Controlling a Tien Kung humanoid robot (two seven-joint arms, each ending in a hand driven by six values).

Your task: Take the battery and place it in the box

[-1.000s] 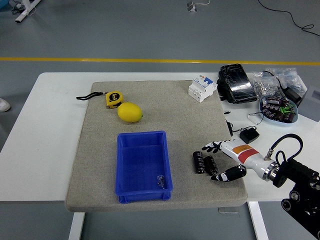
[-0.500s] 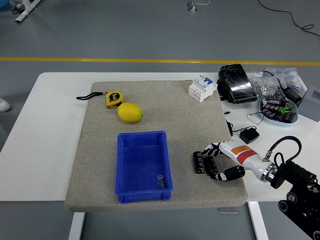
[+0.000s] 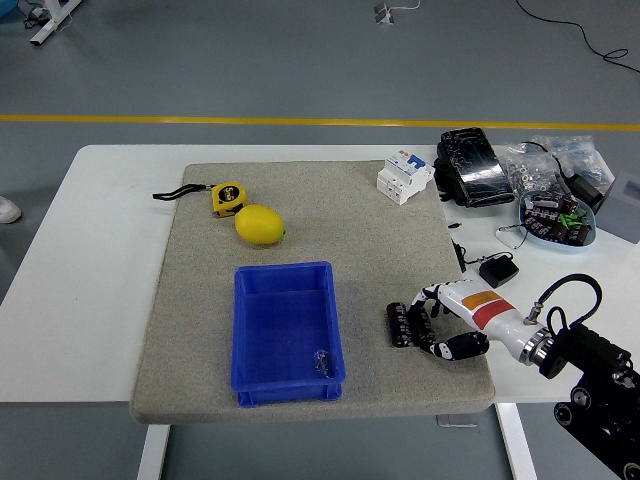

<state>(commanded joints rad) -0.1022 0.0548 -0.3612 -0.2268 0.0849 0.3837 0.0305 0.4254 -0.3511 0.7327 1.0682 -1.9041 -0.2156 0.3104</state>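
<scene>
Batteries (image 3: 398,325) sit on the grey mat (image 3: 190,330), just right of the blue box (image 3: 287,331). Right hand (image 3: 445,320) has its fingers curled around the nearer one, pretty much clamped on it, still on the mat.

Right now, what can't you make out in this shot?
- Right hand grip: its fingers cover the nearer battery, so contact is unclear, head view.
- Small item in the blue box: too small to identify.
- Left arm: outside the frame.
</scene>
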